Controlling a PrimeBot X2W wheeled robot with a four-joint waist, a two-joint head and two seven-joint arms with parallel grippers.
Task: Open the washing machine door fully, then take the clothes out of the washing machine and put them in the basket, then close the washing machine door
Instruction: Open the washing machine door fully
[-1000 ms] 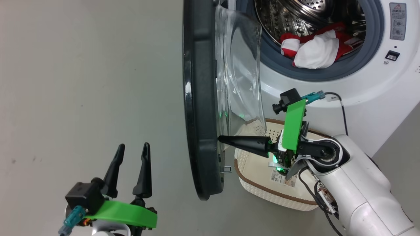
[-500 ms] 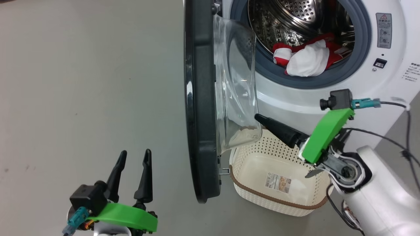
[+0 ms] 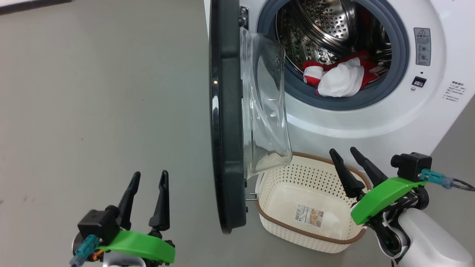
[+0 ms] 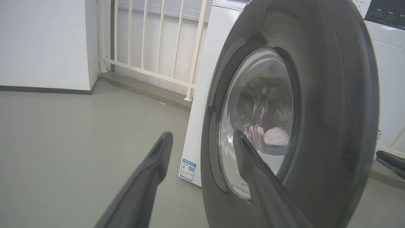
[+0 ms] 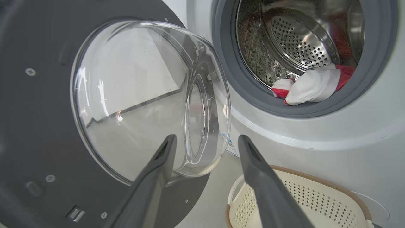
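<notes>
The washing machine door (image 3: 226,111) is swung open, red-white clothes (image 3: 339,79) are seen inside the washing machine (image 3: 371,122), and the cream basket (image 3: 297,235) is placed before it.

We see a door (image 3: 224,129) with a glossy black rim, and its glass bowl (image 3: 265,107) is clear and smooth. The washing machine (image 3: 371,126) has a smooth white shell with a soft sheen; its drum (image 3: 326,26) is shiny perforated steel, inside a matt grey rubber ring (image 3: 399,59). The clothes (image 3: 339,79) look like soft red and white cloth. The basket (image 3: 308,174) is cream perforated plastic, matt, with a brown woven-look rim and a paper sticker (image 3: 308,215). The floor (image 3: 92,92) is matt grey.
</notes>
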